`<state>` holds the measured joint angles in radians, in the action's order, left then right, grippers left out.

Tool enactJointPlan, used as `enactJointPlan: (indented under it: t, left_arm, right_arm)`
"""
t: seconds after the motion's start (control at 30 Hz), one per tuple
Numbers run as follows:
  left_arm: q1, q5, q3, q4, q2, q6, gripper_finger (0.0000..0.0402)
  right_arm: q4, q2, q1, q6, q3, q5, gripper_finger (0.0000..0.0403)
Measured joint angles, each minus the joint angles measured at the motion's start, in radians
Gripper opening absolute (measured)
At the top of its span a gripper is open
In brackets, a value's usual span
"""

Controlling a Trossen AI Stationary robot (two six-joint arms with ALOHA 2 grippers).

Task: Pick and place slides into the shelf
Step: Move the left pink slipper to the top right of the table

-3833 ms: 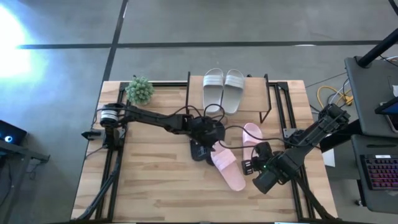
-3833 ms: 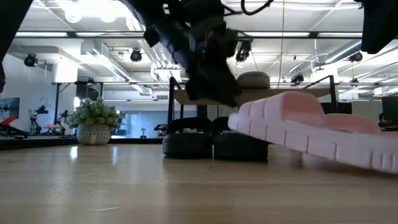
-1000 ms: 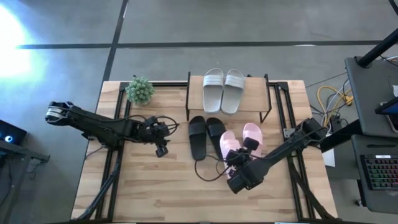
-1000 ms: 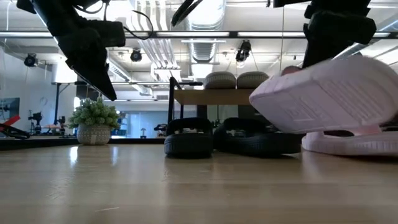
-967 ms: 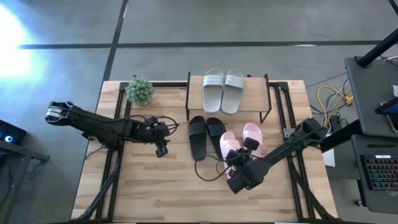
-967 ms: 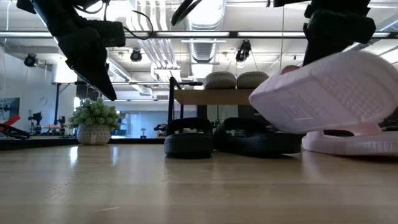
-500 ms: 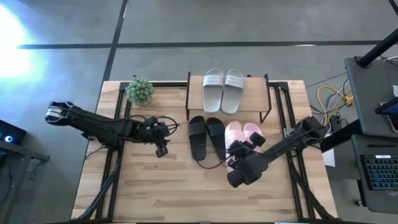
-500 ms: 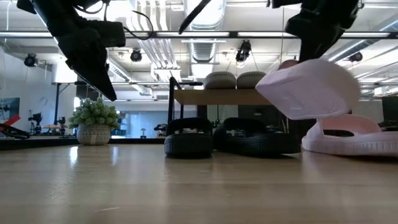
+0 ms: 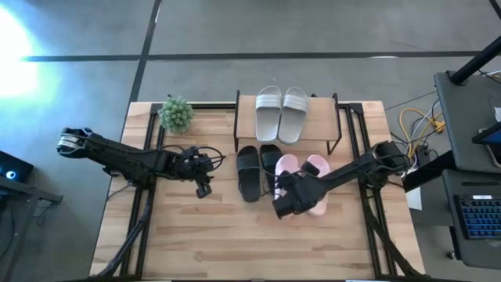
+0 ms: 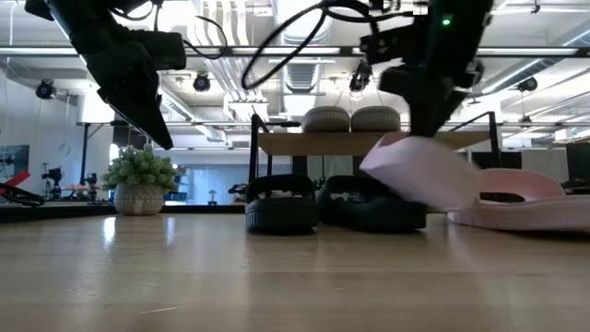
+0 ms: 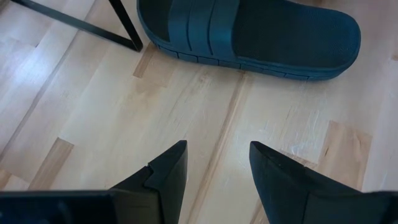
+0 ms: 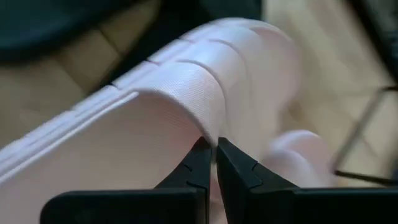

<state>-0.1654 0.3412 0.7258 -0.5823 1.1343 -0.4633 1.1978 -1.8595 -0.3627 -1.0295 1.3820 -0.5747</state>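
The pale grey-white pair (image 9: 282,112) lies on the shelf's wooden top board (image 9: 321,117). The black pair (image 9: 258,168) lies on the table in front of the shelf's black frame, and one black slide (image 11: 249,31) shows ahead of my open left gripper (image 11: 217,149), which hovers left of it (image 9: 208,177). One pink slide (image 9: 318,186) lies flat on the table to the right. My right gripper (image 9: 286,189) is shut on the other pink slide (image 9: 283,166), which is beside the right black slide, tilted in the low view (image 10: 419,171). My right gripper (image 12: 216,149) pinches the edge of the pink slide's wide strap (image 12: 202,115) between its two fingers. It comes slanting down from the table's right side toward the near left. The slide is tilted, one end high and the other low by the black slide (image 10: 369,205); whether that end touches anything cannot be told.
A small potted plant (image 9: 176,113) stands at the table's far left corner. The shelf's thin black legs (image 11: 121,22) stand near the black slides. Bare wooden tabletop (image 9: 219,235) spreads toward the near edge. Cables trail from both arms.
My right gripper has carried the pink slide toward the table's left and far edge, from over the other pink slide to beside the right black slide. The slide has come lower and tipped more steeply. The left arm has pulled back from the middle of the table toward the left edge.
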Motion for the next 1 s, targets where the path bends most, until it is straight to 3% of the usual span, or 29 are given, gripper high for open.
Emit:
enactJointPlan:
  t: [0.2,0.4,0.57,0.77,1.0]
  left_arm:
    - [0.0,0.0,0.0,0.0,0.0,-0.001,0.016]
    - [0.0,0.0,0.0,0.0,0.0,-0.001,0.016]
    - [0.0,0.0,0.0,0.0,0.0,-0.001,0.016]
    - [0.0,0.0,0.0,0.006,0.003,-0.001,0.016]
    - [0.0,0.0,0.0,0.061,0.003,-0.001,0.016]
  right_arm:
    - [-0.152,0.0,0.017,0.098,-0.004,0.031,0.0012]
    - [-0.166,0.003,0.012,0.107,0.003,0.032,0.0012]
    - [-0.199,0.044,-0.016,0.098,0.024,-0.025,0.0012]
    - [-0.081,0.12,-0.025,0.02,0.037,-0.102,0.0012]
    - [0.108,0.129,-0.025,-0.008,0.033,-0.099,0.0012]
